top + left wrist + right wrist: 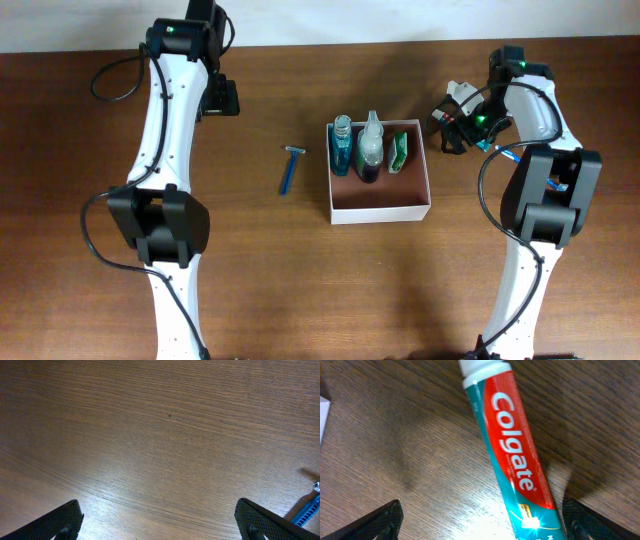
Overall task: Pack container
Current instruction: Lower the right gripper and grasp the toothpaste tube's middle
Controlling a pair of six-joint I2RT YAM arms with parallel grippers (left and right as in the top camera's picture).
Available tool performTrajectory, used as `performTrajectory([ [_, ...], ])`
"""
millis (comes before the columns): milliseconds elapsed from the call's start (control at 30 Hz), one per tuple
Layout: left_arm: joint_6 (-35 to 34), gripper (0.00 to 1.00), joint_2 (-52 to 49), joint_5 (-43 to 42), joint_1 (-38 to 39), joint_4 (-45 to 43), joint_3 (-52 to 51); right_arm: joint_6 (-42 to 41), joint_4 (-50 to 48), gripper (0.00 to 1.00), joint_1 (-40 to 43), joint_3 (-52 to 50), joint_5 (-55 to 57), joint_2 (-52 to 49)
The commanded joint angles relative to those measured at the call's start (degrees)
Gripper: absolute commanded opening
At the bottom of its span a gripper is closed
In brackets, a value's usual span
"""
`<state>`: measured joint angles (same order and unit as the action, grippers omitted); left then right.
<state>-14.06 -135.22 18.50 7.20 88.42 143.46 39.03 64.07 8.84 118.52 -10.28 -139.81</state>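
The container [380, 214], a shallow white box with a reddish-brown floor, sits mid-table. Along its far wall stand a blue bottle [341, 145], a clear bottle [370, 150] and a green packet [399, 152]. Left of it a blue razor [291, 170] lies on the wood; its tip [307, 510] shows in the left wrist view. My right gripper [482, 527] hangs open over a red and teal Colgate toothpaste tube [512, 455] that lies flat, near the right finger [600, 522]. My left gripper [160, 525] is open over bare wood, at the far left [218, 97].
The dark wooden table [300, 280] stretches around the box. Both arm bases stand at the near edge, the left arm [160, 225] and the right arm [545, 200] flanking the container. My right gripper [455, 122] hovers just right of the box.
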Motion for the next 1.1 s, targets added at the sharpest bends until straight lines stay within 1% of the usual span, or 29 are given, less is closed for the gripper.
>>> performTrajectory([
  [0,0.7,1.0,0.55,0.85,-0.24,-0.17,-0.13,0.17,-0.46,0.96,-0.96,-0.74,0.68,-0.55],
  [133,0.7,0.99,0.55,0.85,-0.24,-0.17,-0.13,0.17,-1.49,0.93,-1.33,-0.72,2.8,-0.55],
  [200,0.7,0.99,0.55,0.85,-0.24,-0.17,-0.13,0.17,-1.92,0.89,-1.4,-0.74,3.45,-0.55],
  [333,0.7,0.99,0.55,0.83,-0.24,-0.15,-0.13,0.17,-2.86,0.76,-1.38,-0.74,3.45,-0.55],
  [433,0.7,0.99,0.55,0.83,-0.26,-0.15,-0.13,0.17,-4.02,0.58,-1.4,-0.74,3.43,-0.55],
  [467,0.7,0.99,0.55,0.83,-0.26,-0.15,-0.13,0.15,-4.46,0.57,-1.38,-0.74,3.43,-0.55],
  [567,0.7,0.99,0.55,0.83,-0.26,-0.15,-0.13,0.15,-4.98,0.57,-1.4,-0.74,3.39,-0.55],
  [600,0.7,0.99,0.55,0.83,-0.26,-0.15,-0.13,0.15,-4.92,0.55,-1.4,-0.74,3.41,-0.55],
  [700,0.7,0.99,0.55,0.83,-0.26,-0.17,-0.13,0.15,-4.96,0.44,-1.4,-0.79,3.39,-0.57],
  [1067,0.7,1.0,0.55,0.83,-0.24,-0.61,-0.13,-0.04,-4.79,0.44,-1.4,-1.38,3.48,-1.4],
])
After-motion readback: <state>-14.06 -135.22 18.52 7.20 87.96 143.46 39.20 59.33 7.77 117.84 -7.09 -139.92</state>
